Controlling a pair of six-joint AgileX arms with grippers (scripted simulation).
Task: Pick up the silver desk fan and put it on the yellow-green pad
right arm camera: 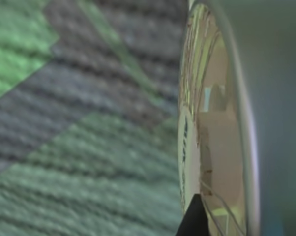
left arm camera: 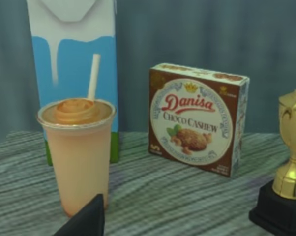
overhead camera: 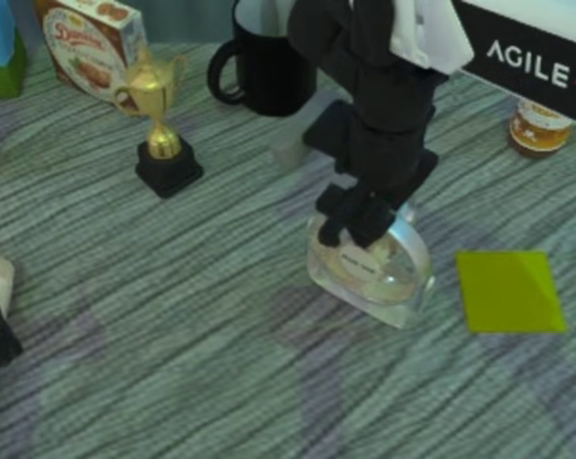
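Our right pincer sits atop the silver desk fan; clamped or not, we cannot tell; the yellow-green pad lies near the surface's right edge, bare for placement

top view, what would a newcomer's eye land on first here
The black right arm reaching down over the middle of the table, its right gripper set on the round shiny silver desk fan. Next the flat bright yellow-green pad, lying bare just to the fan's right and apart from it. Then the shiny gold trophy on a black base toward the back left, with a black mug behind the arm.
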